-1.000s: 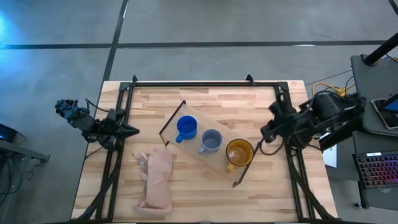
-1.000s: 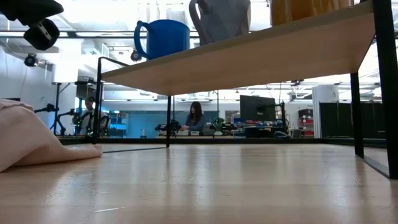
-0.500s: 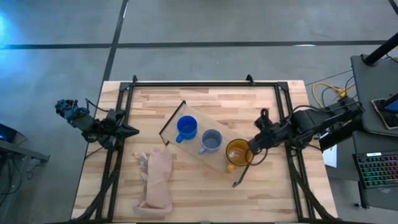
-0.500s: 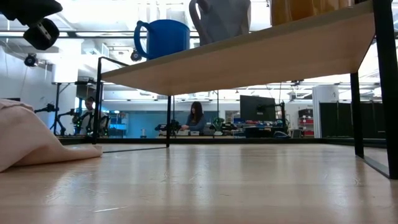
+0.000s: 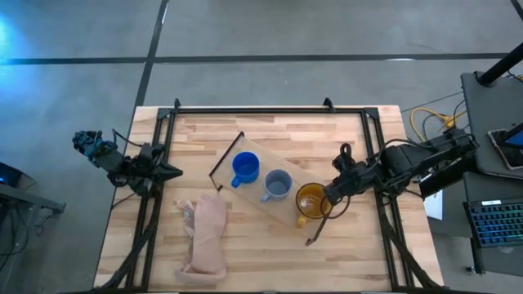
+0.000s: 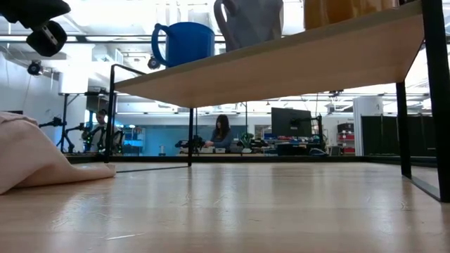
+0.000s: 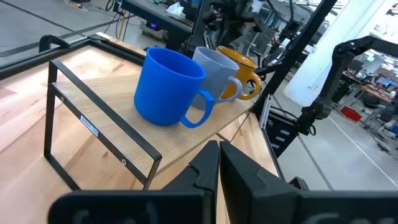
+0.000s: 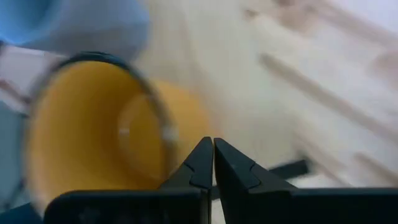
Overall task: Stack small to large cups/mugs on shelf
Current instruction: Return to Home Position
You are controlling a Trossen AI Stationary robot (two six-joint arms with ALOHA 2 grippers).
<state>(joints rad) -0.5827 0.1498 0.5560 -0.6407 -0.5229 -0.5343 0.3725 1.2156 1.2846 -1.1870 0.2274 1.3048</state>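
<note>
so, left gripper (image 5: 167, 172) is parked at the table's left edge, well apart from the shelf, its two dark fingers pressed together with nothing between them, as the left wrist view shows. next, a crumpled pale pink-beige cloth (image 5: 206, 233) lies on the light slatted wooden tabletop (image 5: 270, 122) near the shelf's left end, not in the way. the long light-wood shelf board with thin black metal end frames (image 5: 278, 163) sits diagonally mid-table and carries all three mugs upright in a row, side by side rather than nested: bright blue handled mug (image 5: 244, 168) at the left end, grey-blue handled mug (image 5: 277, 185) in the middle just beside it, slightly larger yellow-orange handled mug (image 5: 314, 200) at the right end near the frame. the low view confirms all three stand on top of the board. the right arm reaches in from the table's right edge, and the right gripper (image 5: 329, 193) is just beside the yellow-orange mug's rim, pincer closed narrow and empty in the right wrist view, holding nothing. judgement: the placing looks done, small to large order reads left to right, and no mug is left on the tabletop. what's left is only getting the right arm clear and parked like the left; the risk is clipping the yellow-orange mug or the end frame on the way out.
</note>
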